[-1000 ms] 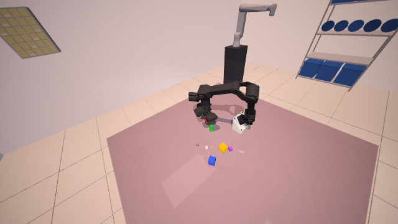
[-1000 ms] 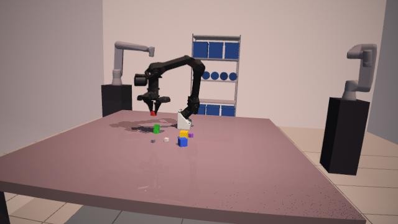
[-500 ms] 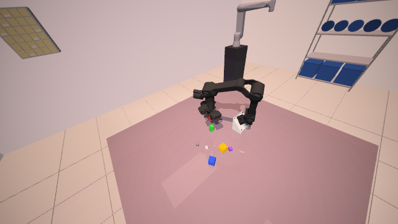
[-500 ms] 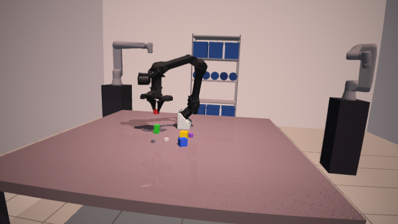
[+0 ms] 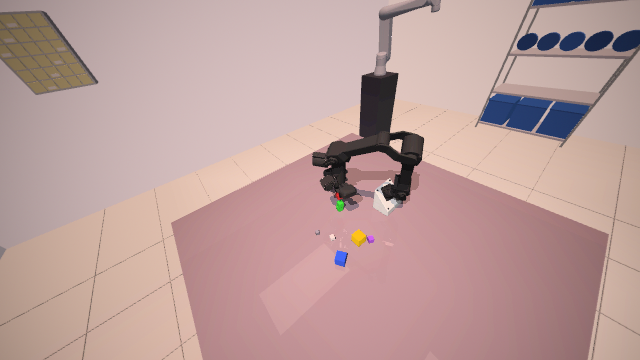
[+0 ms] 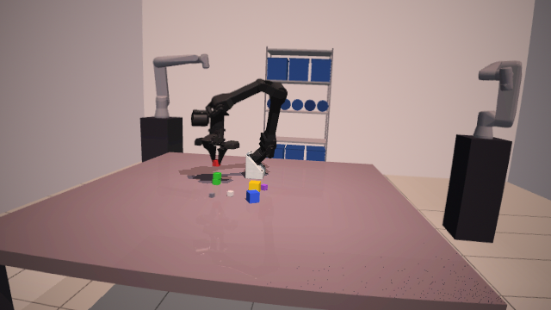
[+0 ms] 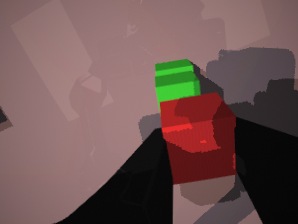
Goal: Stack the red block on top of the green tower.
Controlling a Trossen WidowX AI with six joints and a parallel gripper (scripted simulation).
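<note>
- The gripper (image 6: 217, 158) is clamped on the red block (image 6: 215, 163), which hangs in the air between the fingertips, clear of the table (image 6: 327, 241).
- The green tower (image 6: 216, 178) stands upright on the table directly under the block in the exterior view, with a visible gap between the block's underside and the tower's top.
- The wrist view shows the relation the coming move turns on: the red block (image 7: 198, 137) does not fully cover the green tower (image 7: 177, 82). The tower's top peeks out beyond the block's far edge and a little to the left, so the alignment looks slightly off, though that camera's slant may exaggerate it.
- Judged from this, the block wants a small shift toward the tower's centre, then a straight, slow descent before the fingers let go.
- The tower is taller than it is wide, with its long axis vertical, so a sideways nudge from the block or a fingertip could tip it.
- Other pieces lie nearer the viewer and to the right: a yellow cube (image 6: 254, 185), a purple cube (image 6: 264, 187), a blue cube (image 6: 252, 196), a small white piece (image 6: 230, 193) and, slightly to the left of the tower instead, a small grey piece (image 6: 212, 195). All sit well apart from the tower.
- Nothing stands between block and tower; the arm's white base (image 6: 254, 168) is off to the right.
</note>
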